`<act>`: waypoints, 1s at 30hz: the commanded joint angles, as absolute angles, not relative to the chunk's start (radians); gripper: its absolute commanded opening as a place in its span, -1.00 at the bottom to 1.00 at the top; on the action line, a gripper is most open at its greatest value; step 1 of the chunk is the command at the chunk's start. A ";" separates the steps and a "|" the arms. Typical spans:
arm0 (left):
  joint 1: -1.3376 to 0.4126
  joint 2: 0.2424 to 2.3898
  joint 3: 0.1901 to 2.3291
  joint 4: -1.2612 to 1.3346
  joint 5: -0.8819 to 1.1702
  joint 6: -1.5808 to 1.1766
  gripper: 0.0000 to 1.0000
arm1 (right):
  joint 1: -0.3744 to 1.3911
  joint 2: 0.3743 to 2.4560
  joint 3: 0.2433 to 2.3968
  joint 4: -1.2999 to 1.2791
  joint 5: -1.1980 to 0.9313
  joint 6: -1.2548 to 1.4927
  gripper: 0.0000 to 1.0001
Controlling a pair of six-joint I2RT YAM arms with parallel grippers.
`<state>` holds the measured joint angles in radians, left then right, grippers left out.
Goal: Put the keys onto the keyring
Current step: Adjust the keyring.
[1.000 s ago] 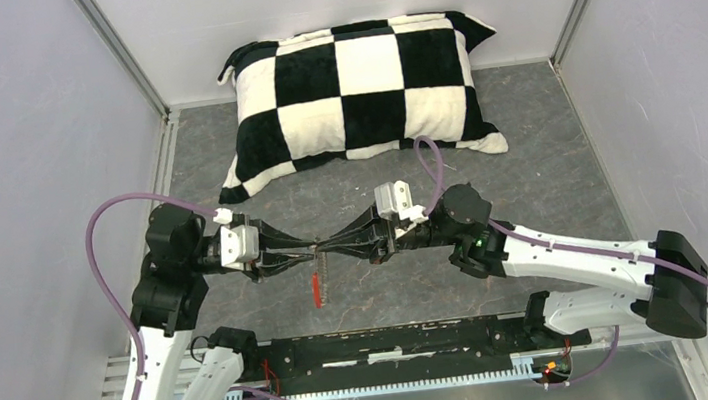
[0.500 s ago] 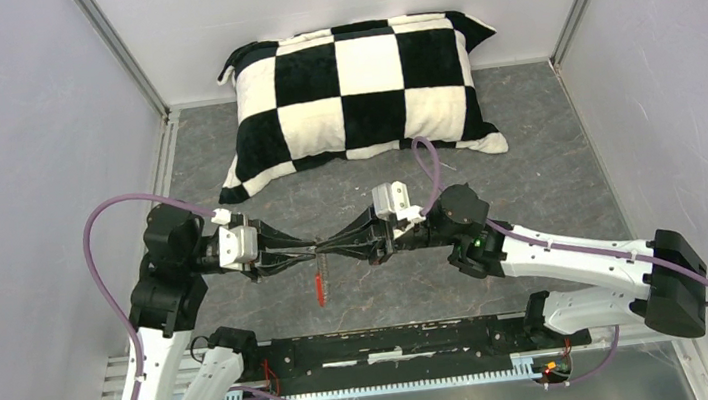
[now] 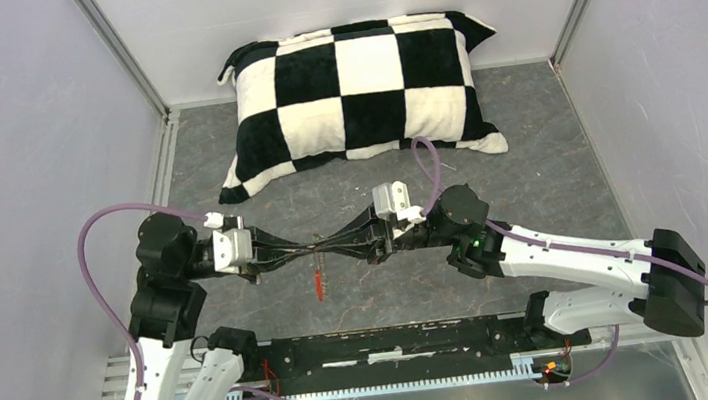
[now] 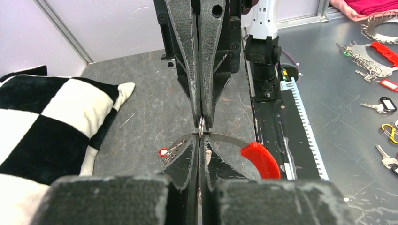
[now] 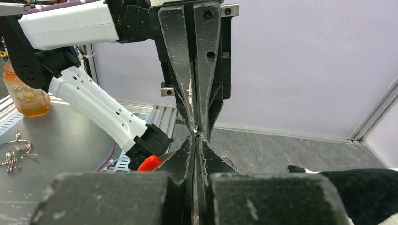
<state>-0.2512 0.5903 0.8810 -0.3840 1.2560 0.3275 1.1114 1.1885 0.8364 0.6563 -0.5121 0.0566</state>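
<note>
My left gripper [image 3: 315, 248] and right gripper [image 3: 323, 247] meet tip to tip above the middle of the table, both shut. The keyring [image 4: 225, 138] is a thin silvery wire arc crossing right at the meeting tips. Its red section [image 3: 318, 287] hangs below them and also shows as a red section [image 5: 150, 162] in the right wrist view. A sliver of silver metal [image 4: 201, 125] sits pinched between the right fingers. A tiny red-headed key [image 4: 164, 152] with silver bits shows beside my left finger; I cannot tell whether it hangs or lies on the table. The black-and-white key shows at the right of the left wrist view.
A black-and-white checkered pillow [image 3: 365, 88] lies at the back of the grey table [image 3: 549, 178]. A black rail [image 3: 397, 344] runs along the near edge between the arm bases. Grey walls close in both sides.
My left gripper has closed from partly open to shut at the wire. The left arm's elbow has shifted slightly left and down. The right arm and the hanging red section have stayed put.
</note>
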 commanded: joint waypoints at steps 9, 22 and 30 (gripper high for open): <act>-0.253 0.502 0.856 -0.428 1.201 0.631 -0.95 | 1.120 1.117 0.825 0.574 -0.481 0.008 -0.47; -0.253 0.436 0.803 -0.467 1.134 1.095 -0.95 | 1.119 1.057 0.895 0.311 -0.454 -0.178 -0.25; -0.253 0.547 0.888 -0.521 1.109 0.708 -0.96 | 1.120 1.122 0.997 0.257 -0.405 -0.226 -0.13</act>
<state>-0.2512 0.4839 0.8146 -0.4850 1.1263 0.9039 1.1133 1.1065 0.9100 0.2749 -0.4572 -0.1818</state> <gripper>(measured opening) 0.033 0.428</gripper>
